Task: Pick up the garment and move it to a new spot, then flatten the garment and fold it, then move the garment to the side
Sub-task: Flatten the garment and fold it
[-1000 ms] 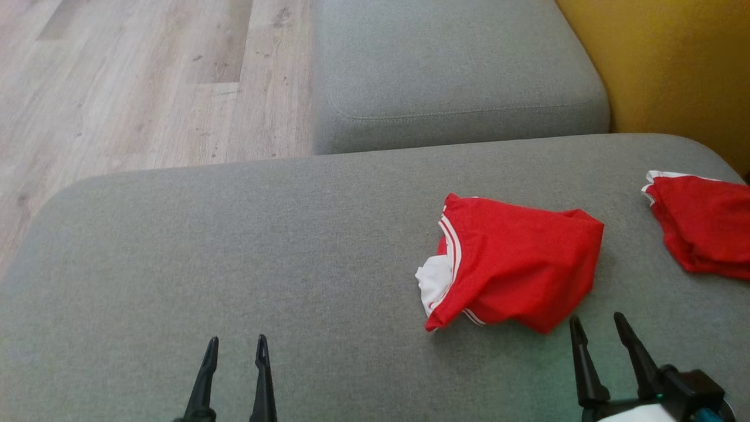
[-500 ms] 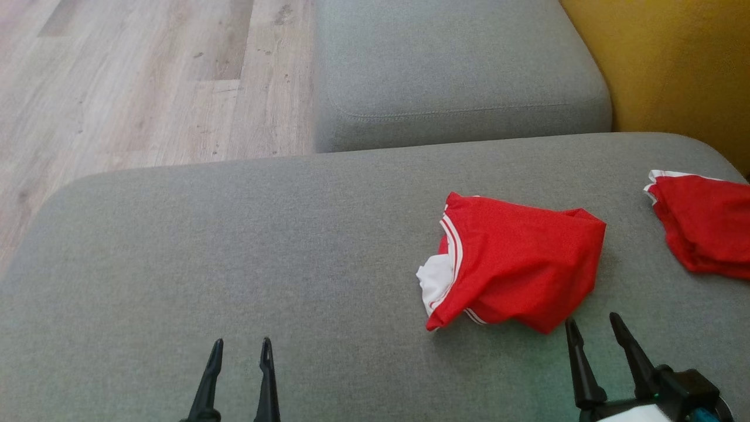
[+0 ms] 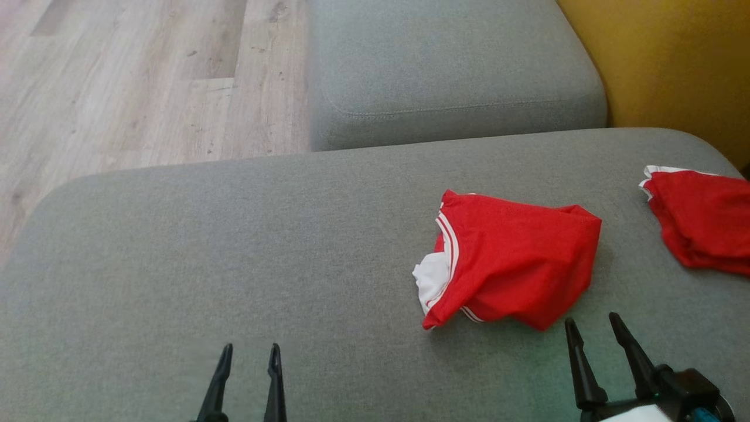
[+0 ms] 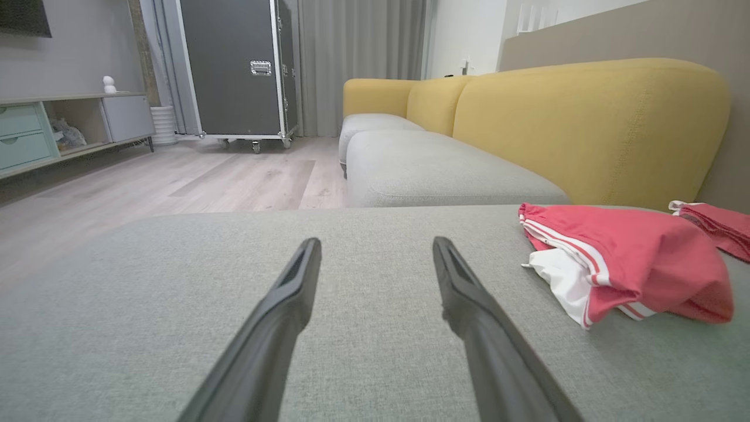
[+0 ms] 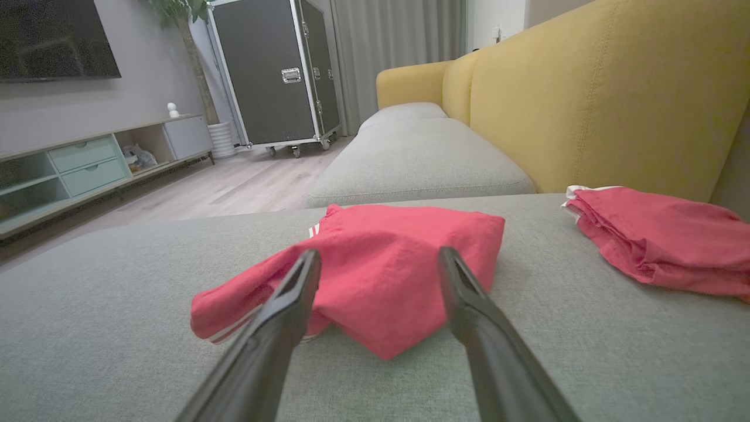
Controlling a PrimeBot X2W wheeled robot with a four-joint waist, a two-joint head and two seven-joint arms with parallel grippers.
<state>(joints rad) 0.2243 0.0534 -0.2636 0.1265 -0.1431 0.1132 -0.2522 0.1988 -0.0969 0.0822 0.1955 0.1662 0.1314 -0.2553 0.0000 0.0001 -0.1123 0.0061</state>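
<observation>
Status: nothing can be counted as done yet. The crumpled red sports garment with white stripe trim and a white lining poking out (image 3: pixel 515 264) is seen lying bunched on the grey fabric sofa seat (image 3: pixel 234 246), right of centre, not gripped by anything.

The right pincer (image 3: pixel 592 321) is spread wide and empty, its tips just short of the garment's near edge. In the right wrist view the bundle is framed between the two fingers. The left pincer (image 3: pixel 251 350) is likewise spread and empty, well apart from the garment, over bare cushion.

A second red cloth piece with white edging (image 3: pixel 697 223) is noted at the far right of the seat. Whether it belongs to this job cannot be told.

The step in hand is judged to be the approach for the first pick-up. Left to do: grasp, relocation, flattening, folding, move to the side, so effectively the whole task.
</observation>
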